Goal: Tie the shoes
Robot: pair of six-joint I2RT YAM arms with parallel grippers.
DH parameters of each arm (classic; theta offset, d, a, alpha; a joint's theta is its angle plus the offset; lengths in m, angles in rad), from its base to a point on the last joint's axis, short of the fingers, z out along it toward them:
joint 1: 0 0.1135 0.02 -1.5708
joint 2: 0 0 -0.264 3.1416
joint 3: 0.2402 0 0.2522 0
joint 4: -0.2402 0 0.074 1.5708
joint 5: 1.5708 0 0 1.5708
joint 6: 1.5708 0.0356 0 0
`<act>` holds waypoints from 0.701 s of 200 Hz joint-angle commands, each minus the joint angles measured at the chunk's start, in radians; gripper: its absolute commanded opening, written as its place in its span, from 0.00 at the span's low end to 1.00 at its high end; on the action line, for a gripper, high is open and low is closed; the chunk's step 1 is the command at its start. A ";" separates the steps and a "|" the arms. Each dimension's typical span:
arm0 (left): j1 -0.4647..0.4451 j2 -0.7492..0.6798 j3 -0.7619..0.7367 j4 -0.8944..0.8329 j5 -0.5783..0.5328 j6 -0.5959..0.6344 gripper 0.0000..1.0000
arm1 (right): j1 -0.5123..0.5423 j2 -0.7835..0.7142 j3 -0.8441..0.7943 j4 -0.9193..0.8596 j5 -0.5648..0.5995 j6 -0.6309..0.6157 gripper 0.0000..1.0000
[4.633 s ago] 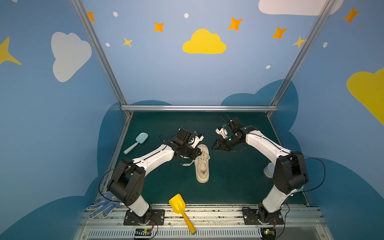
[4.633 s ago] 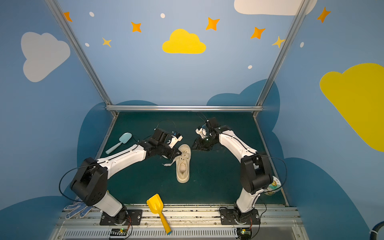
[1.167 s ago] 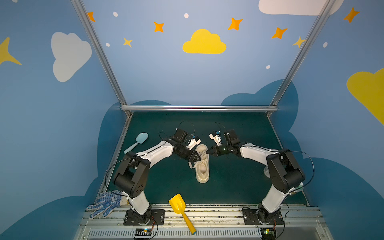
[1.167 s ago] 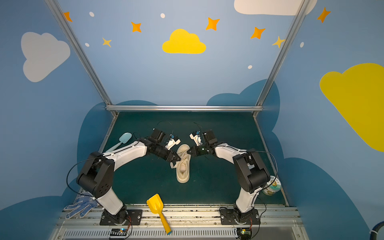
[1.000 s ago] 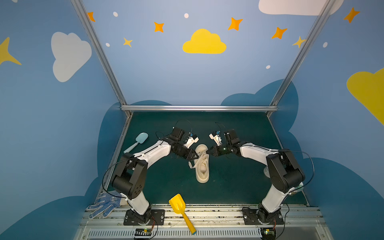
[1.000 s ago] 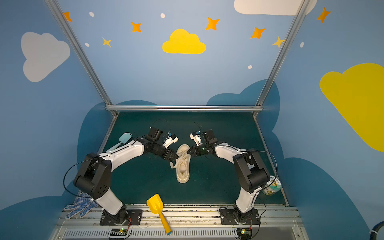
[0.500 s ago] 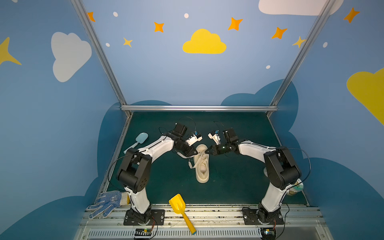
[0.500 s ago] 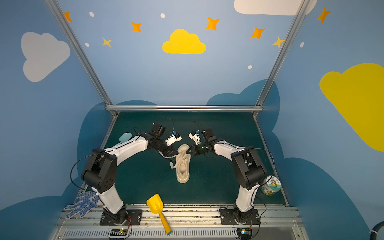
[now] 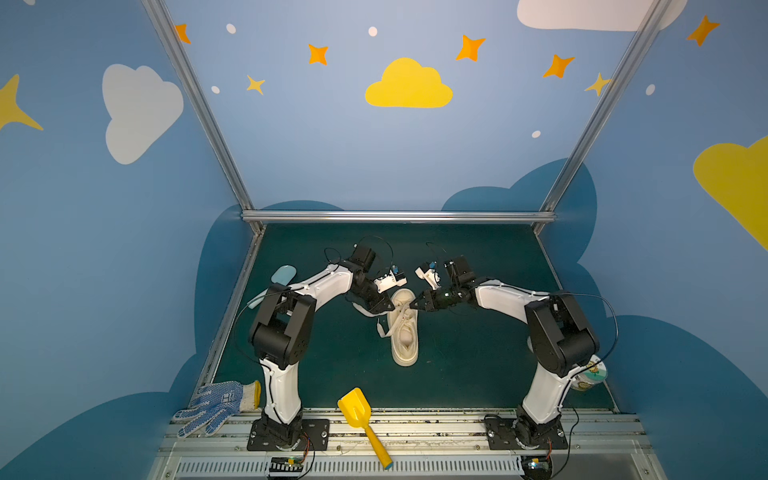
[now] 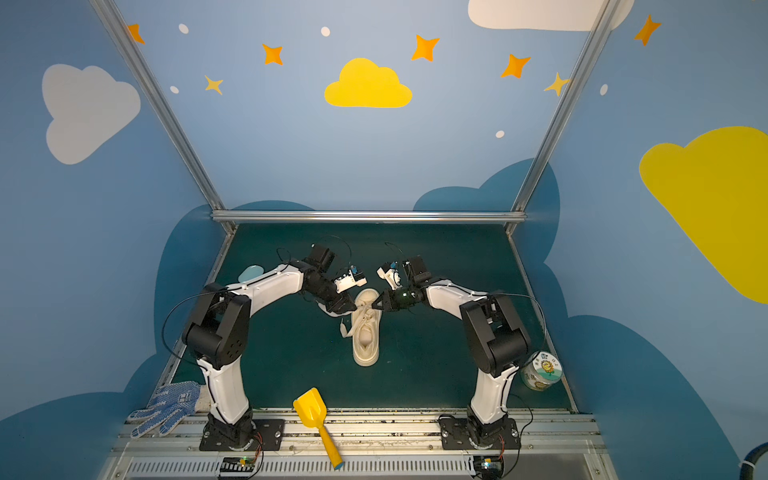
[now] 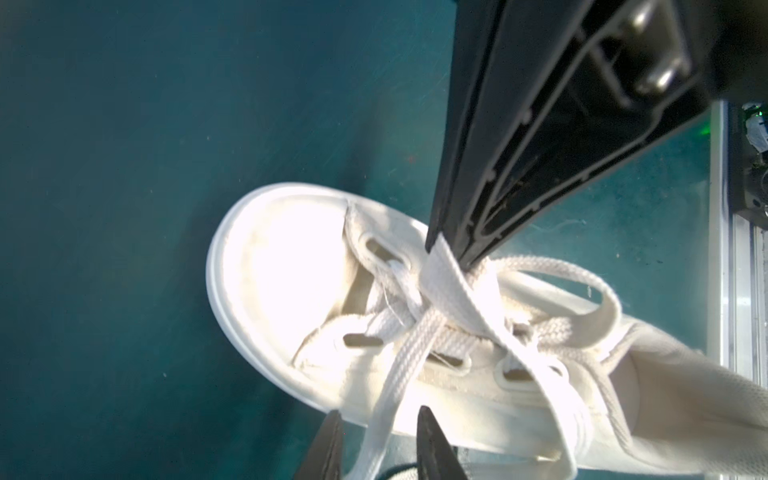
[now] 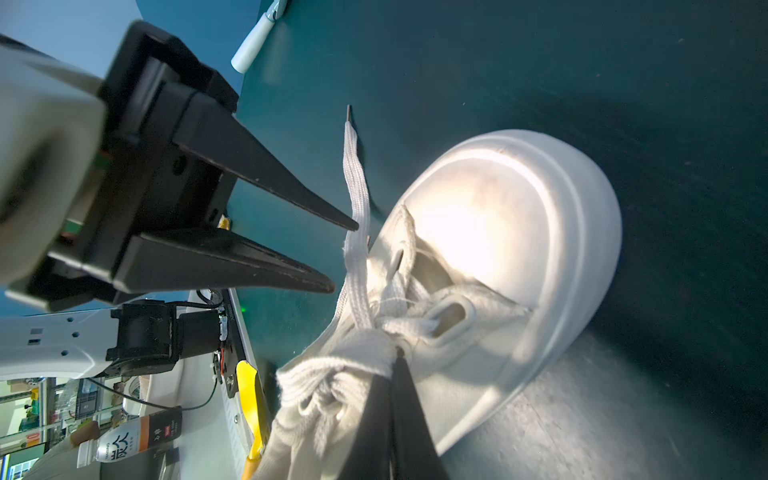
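Compared with a few seconds earlier, the right gripper had come in from the right of the sneaker to its lacing. The right jaws were pressed together on a strand of the laces above the tongue. The left gripper stood partly open, with a loose lace end running between its tips and nothing clamped. The sneaker lay at the centre of both top views, toe toward the upper edge. Little writing could be read. A bottle in the right wrist view bore large Chinese characters beside an orange band. A round tin at lower right had a sunflower drawing and green characters too small to read. The blue-dotted glove at lower left had a printed blue patch, also illegible. A yellow shovel lay at the bottom centre, and a pale blue scoop lay left of the arms. The desk was a dark green mat, fronted by a slotted metal rail carrying both arm bases. Blue walls painted with clouds, orange stars and white dots rose behind an aluminium frame.
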 commanded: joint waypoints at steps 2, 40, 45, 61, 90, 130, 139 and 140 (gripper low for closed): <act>0.000 0.024 0.035 -0.076 0.043 0.054 0.31 | -0.006 0.017 0.033 -0.024 -0.021 0.003 0.00; -0.003 0.037 0.050 -0.108 0.018 0.087 0.31 | -0.007 0.021 0.047 -0.034 -0.026 0.000 0.00; -0.005 0.037 0.049 -0.111 0.008 0.091 0.32 | -0.006 0.021 0.047 -0.035 -0.026 0.001 0.00; -0.007 0.035 0.042 -0.115 -0.004 0.104 0.32 | -0.006 0.021 0.049 -0.037 -0.030 0.000 0.00; -0.022 0.033 0.025 -0.095 -0.031 0.123 0.32 | -0.006 0.025 0.050 -0.043 -0.033 -0.002 0.00; -0.029 0.045 0.038 -0.098 -0.042 0.132 0.23 | -0.006 0.028 0.056 -0.046 -0.036 0.001 0.00; -0.030 0.048 0.038 -0.102 -0.039 0.141 0.19 | -0.006 0.028 0.059 -0.049 -0.037 0.001 0.00; -0.031 0.047 0.038 -0.103 -0.040 0.142 0.18 | -0.006 0.028 0.060 -0.049 -0.037 0.001 0.00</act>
